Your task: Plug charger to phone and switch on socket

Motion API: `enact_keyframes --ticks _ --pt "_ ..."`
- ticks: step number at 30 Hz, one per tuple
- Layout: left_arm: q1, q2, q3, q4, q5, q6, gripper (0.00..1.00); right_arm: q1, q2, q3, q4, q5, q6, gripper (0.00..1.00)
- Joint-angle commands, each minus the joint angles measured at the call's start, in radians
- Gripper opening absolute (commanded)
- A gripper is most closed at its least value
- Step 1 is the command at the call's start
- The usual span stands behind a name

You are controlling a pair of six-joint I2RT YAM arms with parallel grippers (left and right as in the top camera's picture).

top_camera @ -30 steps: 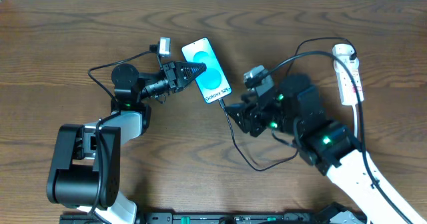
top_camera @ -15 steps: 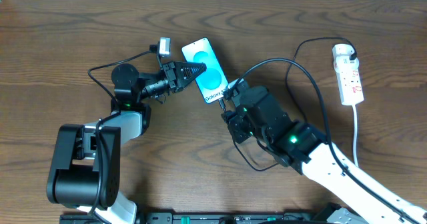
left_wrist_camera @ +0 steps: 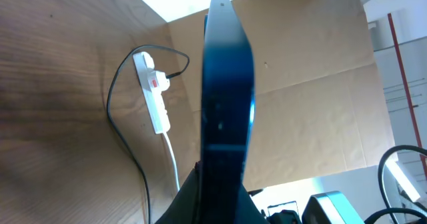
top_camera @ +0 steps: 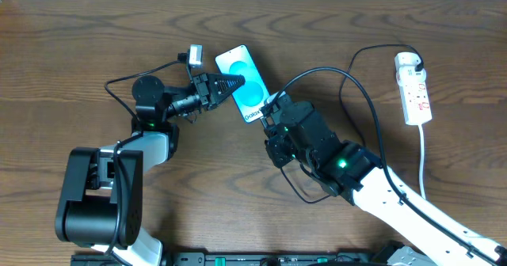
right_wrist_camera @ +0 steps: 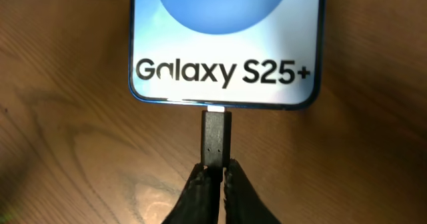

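Observation:
The phone (top_camera: 252, 92) is held at an angle above the table's middle, its cyan-and-white screen facing up. My left gripper (top_camera: 239, 82) is shut on the phone's left long edge. In the left wrist view the phone (left_wrist_camera: 227, 104) stands edge-on between the dark fingers (left_wrist_camera: 193, 201). My right gripper (right_wrist_camera: 216, 168) is shut on the back of the charger's black connector (right_wrist_camera: 216, 136), whose silver tip meets the phone's (right_wrist_camera: 223, 37) bottom edge. The charger cable (top_camera: 348, 74) arcs right to the white socket (top_camera: 414, 92). Overhead, the right gripper (top_camera: 272, 112) sits at the phone's lower end.
The socket's white cord (top_camera: 423, 159) runs down the right side towards the front edge. Slack black cable (top_camera: 295, 188) loops on the wood under my right arm. Brown cardboard (left_wrist_camera: 313, 84) stands behind the table in the left wrist view.
My right arm has come down a little at the phone's lower end, and its jaws have shut on the charger connector. The left gripper and the phone have not moved.

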Motion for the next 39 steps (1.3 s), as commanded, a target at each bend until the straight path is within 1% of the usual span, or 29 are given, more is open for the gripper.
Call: enact_keyframes --ticks 1,7,10,14,19,23,24,27,28,29,30,31,32,34,35,36,37,39 --pt "-0.003 -0.01 0.013 0.012 0.06 -0.013 0.07 0.003 0.005 0.013 0.03 0.008 -0.001 0.01" --pt "-0.003 -0.01 0.013 0.013 0.112 -0.013 0.07 0.003 0.005 0.013 0.126 -0.056 -0.021 0.01" --pt "-0.003 -0.01 0.013 0.017 0.117 -0.04 0.08 0.003 0.005 0.013 0.166 -0.057 -0.025 0.01" --pt "-0.003 -0.01 0.013 0.052 0.146 -0.04 0.08 0.003 0.005 0.013 0.256 -0.057 -0.06 0.01" --pt "-0.003 -0.01 0.013 0.058 0.161 -0.039 0.08 0.002 0.012 0.013 0.211 -0.056 -0.065 0.01" --pt "-0.003 -0.01 0.013 0.058 0.161 -0.038 0.08 0.002 0.009 0.013 0.227 -0.056 -0.064 0.01" --pt "-0.003 -0.01 0.013 0.058 0.161 -0.037 0.07 0.002 0.007 0.013 0.222 -0.056 -0.064 0.04" --pt "-0.003 -0.01 0.013 0.058 0.158 -0.019 0.07 0.002 -0.007 0.013 0.168 -0.056 -0.064 0.22" --pt "-0.002 -0.01 0.013 0.058 0.156 -0.019 0.07 0.002 -0.013 0.013 0.149 -0.056 -0.064 0.24" --pt "-0.002 -0.01 0.013 0.058 0.15 -0.02 0.07 0.002 -0.027 0.013 0.117 -0.056 -0.064 0.31" --pt "-0.003 -0.01 0.013 0.058 0.144 -0.021 0.07 0.002 -0.04 0.013 0.095 -0.056 -0.064 0.35" --pt "-0.003 -0.01 0.013 0.058 0.137 -0.027 0.07 0.002 -0.057 0.013 0.075 -0.056 -0.064 0.41" --pt "-0.003 -0.01 0.013 0.058 0.13 -0.037 0.07 0.001 -0.079 0.013 0.06 -0.056 -0.064 0.49" --pt "-0.003 -0.01 0.014 0.058 0.113 -0.059 0.07 -0.006 -0.127 0.013 0.049 -0.056 -0.043 0.8" --pt "-0.003 -0.01 0.014 0.058 0.1 -0.069 0.07 -0.011 -0.154 0.013 0.05 -0.056 -0.025 0.87" --pt "-0.003 -0.01 0.014 0.058 0.087 -0.08 0.07 -0.02 -0.187 0.013 0.051 -0.056 -0.004 0.97" --pt "-0.004 -0.01 0.014 0.058 0.074 -0.089 0.07 -0.027 -0.212 0.013 0.051 -0.056 0.006 0.99" --pt "-0.016 -0.01 0.024 0.058 0.029 -0.112 0.07 -0.061 -0.307 0.013 0.051 -0.054 0.011 0.99"
